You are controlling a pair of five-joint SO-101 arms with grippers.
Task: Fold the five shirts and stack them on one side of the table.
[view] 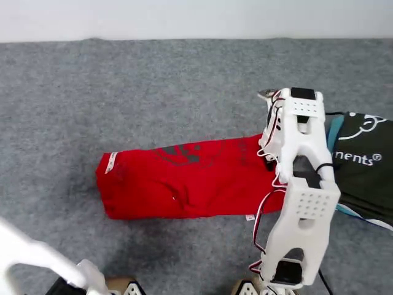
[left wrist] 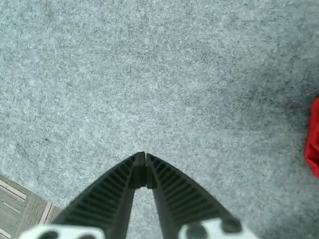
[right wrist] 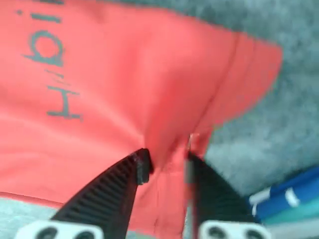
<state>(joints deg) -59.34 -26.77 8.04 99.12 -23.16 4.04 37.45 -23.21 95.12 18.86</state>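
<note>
A red shirt [view: 184, 178], folded into a long band, lies across the middle of the grey table. My right arm [view: 301, 184] stands over its right end. In the right wrist view my right gripper [right wrist: 167, 164] is partly open around a bunched ridge of the red shirt [right wrist: 99, 99] near its edge. At the right side lies a dark shirt [view: 362, 166] with white print on top of blue-edged folded ones. My left gripper [left wrist: 145, 157] is shut with nothing in it, above bare grey surface, with an edge of the red shirt [left wrist: 314, 144] off to one side.
The left arm [view: 55, 264] sits at the front left corner of the high view. Grey felt [view: 153, 92] covers the table behind and left of the red shirt. Blue fabric [right wrist: 289, 194] of the stack lies close to the right gripper.
</note>
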